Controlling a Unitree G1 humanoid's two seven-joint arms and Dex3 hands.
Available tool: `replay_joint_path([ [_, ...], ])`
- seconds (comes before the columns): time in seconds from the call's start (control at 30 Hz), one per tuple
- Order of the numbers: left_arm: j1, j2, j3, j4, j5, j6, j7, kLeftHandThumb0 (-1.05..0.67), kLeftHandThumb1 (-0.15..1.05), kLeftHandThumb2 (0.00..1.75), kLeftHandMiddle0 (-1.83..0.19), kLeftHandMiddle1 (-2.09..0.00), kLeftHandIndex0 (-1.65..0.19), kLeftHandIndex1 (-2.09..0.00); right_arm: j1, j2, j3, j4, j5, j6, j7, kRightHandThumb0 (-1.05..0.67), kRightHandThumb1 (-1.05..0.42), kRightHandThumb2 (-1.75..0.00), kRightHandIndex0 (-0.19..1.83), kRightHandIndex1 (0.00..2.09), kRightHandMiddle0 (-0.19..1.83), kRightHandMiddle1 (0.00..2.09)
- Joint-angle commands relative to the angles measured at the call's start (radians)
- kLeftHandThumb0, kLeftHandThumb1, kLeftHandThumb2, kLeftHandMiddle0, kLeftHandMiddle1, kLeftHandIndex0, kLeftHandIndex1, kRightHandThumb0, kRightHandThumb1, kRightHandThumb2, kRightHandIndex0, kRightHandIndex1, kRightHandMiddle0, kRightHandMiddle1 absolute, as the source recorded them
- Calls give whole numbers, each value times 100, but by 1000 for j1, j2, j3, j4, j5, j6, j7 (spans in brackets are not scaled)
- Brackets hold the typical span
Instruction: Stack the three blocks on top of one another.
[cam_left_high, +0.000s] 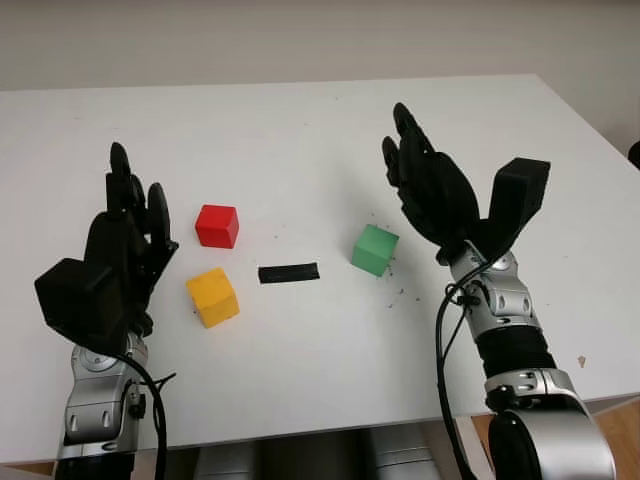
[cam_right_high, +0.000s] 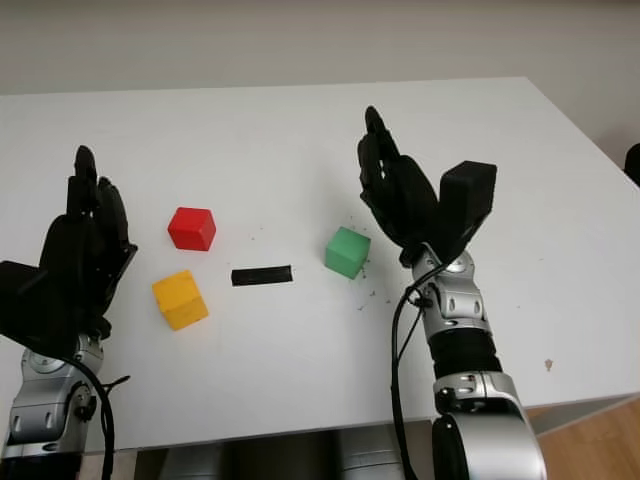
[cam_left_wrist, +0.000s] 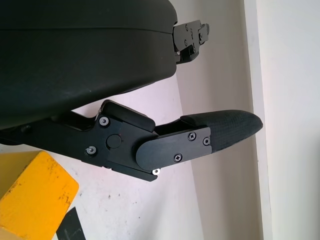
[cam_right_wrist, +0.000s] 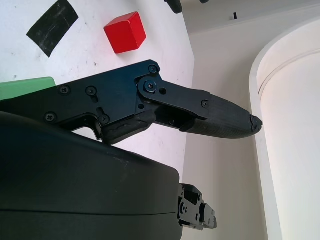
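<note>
White worktop (cam_left_high: 300, 130) carries three separate blocks: the yellow block (cam_left_high: 213, 297) nearest, beside the open, empty left hand (cam_left_high: 125, 245); black tape strip (cam_left_high: 289, 273) at centre; green block (cam_left_high: 375, 249) just beside the open, empty right hand (cam_left_high: 430, 185); red block (cam_left_high: 217, 226) farther back.

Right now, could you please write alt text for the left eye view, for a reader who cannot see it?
Three separate blocks sit unstacked on a white table: red block, yellow block nearer the robot, green block off to the right. A black tape strip lies between yellow and green. The open left hand and open right hand flank them.
</note>
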Motion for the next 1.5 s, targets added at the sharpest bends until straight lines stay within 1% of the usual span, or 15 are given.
replay_joint_path([
  [0.0,4,12,3,-30,0,-4,-6,-85,105,64,18,-4,16,-5,8,-11,5,-28,-2,4,4,-79,-105,-73,-19,0,-19,0],
  [0.2,14,10,0,-46,3,14,-11,-85,105,64,18,-5,15,-5,15,-15,11,-32,-11,11,4,-80,-105,-73,-19,0,-19,0],
  [0.3,2,18,4,-27,1,2,-19,-85,105,64,19,-5,16,-5,13,-14,12,-22,-15,4,4,-81,-105,-72,-19,0,-19,0],
  [0.43,-18,43,30,-27,33,-17,14,-78,105,59,8,-9,8,-9,15,-14,9,-32,-7,7,8,-80,-105,-72,-19,0,-19,0],
  [0.53,-56,112,53,-21,94,-19,35,-75,105,50,-13,-15,-5,-15,12,-19,5,-47,0,21,7,-79,-105,-72,-19,0,-19,0],
  [0.6,-88,169,71,-20,119,23,32,-76,105,40,-28,-18,-14,-19,10,-24,7,-56,0,17,8,-79,-105,-71,-19,0,-19,0],
  [0.67,-114,248,72,-2,167,30,14,-73,105,29,-34,-18,-20,-22,8,-32,8,-63,-1,18,8,-79,-105,-70,-19,0,-19,0],
  [0.73,-140,341,62,20,210,33,-37,-71,105,21,-33,-16,-21,-23,4,-40,8,-69,-3,21,6,-79,-105,-70,-19,0,-19,0],
  [0.8,-170,439,36,47,266,29,-97,-68,103,11,-27,-10,-23,-23,0,-47,7,-75,-2,27,6,-79,-105,-69,-19,0,-19,0],
  [0.87,-205,536,-10,74,343,34,-160,-69,101,7,-16,-4,-24,-23,-3,-53,9,-78,-5,28,6,-79,-105,-69,-19,0,-19,0],
  [0.93,-253,623,-65,106,420,26,-224,-70,99,5,-13,-4,-28,-24,-5,-57,11,-80,-4,32,5,-80,-105,-68,-19,0,-19,0],
  [1.07,-390,722,-168,169,475,32,-402,-62,93,4,-13,-5,-42,-22,-4,-59,12,-94,0,48,4,-79,-105,-68,-19,0,-19,0],
  [1.17,-507,728,-244,249,501,19,-487,-60,91,4,-13,-5,-46,-22,-2,-59,11,-103,1,57,0,-78,-105,-67,-19,0,-19,0],
  [1.27,-599,710,-316,323,546,0,-522,-60,90,4,-13,-5,-45,-20,2,-59,10,-112,1,63,-5,-78,-105,-67,-19,0,-19,0],
  [1.47,-709,664,-440,433,660,-51,-517,-65,89,5,-9,-5,-38,-14,4,-66,8,-121,-3,68,-16,-79,-105,-68,-19,0,-19,0],
])
